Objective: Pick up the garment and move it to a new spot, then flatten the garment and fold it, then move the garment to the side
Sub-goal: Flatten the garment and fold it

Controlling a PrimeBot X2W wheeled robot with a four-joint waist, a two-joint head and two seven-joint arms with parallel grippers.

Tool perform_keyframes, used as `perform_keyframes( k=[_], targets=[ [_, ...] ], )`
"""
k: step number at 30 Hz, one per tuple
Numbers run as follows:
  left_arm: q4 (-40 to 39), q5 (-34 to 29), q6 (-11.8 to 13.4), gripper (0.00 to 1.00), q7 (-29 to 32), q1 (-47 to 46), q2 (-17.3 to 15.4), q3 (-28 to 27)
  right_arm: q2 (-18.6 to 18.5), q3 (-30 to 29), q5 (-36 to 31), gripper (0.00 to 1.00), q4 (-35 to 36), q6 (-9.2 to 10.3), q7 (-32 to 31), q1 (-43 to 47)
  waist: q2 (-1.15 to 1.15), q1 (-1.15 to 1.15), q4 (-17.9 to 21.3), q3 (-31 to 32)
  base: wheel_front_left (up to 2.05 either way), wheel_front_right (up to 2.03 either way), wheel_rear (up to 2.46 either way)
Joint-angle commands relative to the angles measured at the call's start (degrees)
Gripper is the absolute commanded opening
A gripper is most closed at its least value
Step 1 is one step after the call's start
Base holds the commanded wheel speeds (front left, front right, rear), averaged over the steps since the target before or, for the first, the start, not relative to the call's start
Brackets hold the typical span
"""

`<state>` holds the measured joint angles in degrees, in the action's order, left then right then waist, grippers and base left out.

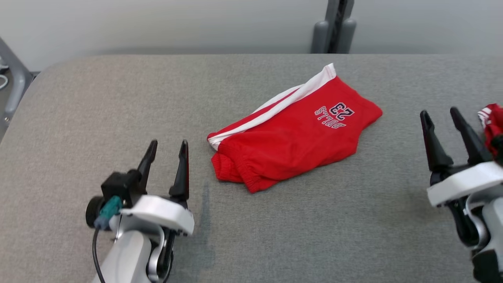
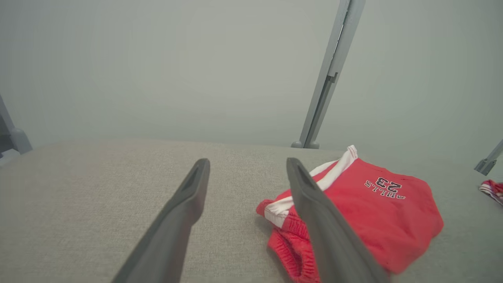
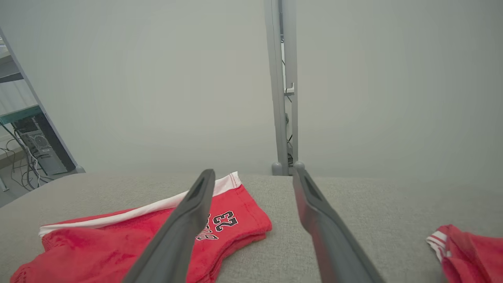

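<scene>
Surface (image 1: pixel 78 118) of grey woven cloth, seen from above and in front.

At 8 o'clock, left fingers (image 1: pixel 181 169): two long dark prongs, spread fully apart, gripping nothing, pointing up the frame, near the garment's lower-left corner but not touching it.

At centre, leaning toward 1 o'clock, garment (image 1: pixel 290 145): red sports shorts with a white side stripe and the number 23 printed upside down. Lying on the surface in a rough slanted rectangle, layers stacked, gathered elastic waistband at its 7 o'clock end, leg hem at its 1 o'clock end.

Judged light, soft and floppy, with no stiffness. Likely to sag, slide and fall open if lifted by a single layer. Best pinched through all layers at the thick, ribbed waistband, closest to the left fingers, or at two corners together for a level lift.

At 12 o'clock, beyond the surface, grey upright post (image 1: pixel 334 27).

At 4 o'clock, right fingers (image 1: pixel 432 145): likewise fully parted and empty, well apart from the shorts.

At 3 o'clock, cut off by the frame edge, second red and white cloth (image 1: pixel 491 118), partly hidden.
</scene>
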<state>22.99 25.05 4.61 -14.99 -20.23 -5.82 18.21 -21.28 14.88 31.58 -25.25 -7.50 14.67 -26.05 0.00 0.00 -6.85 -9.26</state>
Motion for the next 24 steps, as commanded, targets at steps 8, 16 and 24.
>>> perform_keyframes(
  k=[8, 16, 24],
  targets=[
    [-1.8, -3.9, -2.1, 1.00, -0.2, 10.3, 1.8, -4.7, 7.3, -6.9, -4.0, 1.00, 2.7, 0.03, 0.6, 10.8, 0.00, 0.00, 2.6, 3.8, 0.00, 0.00, 0.00],
    [-2.2, -5.5, -3.4, 1.00, -0.2, 13.9, 2.7, -5.3, 10.0, -9.6, -5.4, 1.00, 3.3, 0.03, 0.2, 14.9, 0.00, 0.00, 2.2, 4.9, 0.00, 0.00, 0.00],
    [-1.9, -4.4, -3.3, 1.00, -0.2, 13.2, 2.8, -3.0, 10.8, -11.3, -3.9, 1.00, 1.7, 0.03, -1.6, 14.8, 0.00, 0.00, 0.3, 5.1, 0.00, 0.00, 0.00]
  ],
)
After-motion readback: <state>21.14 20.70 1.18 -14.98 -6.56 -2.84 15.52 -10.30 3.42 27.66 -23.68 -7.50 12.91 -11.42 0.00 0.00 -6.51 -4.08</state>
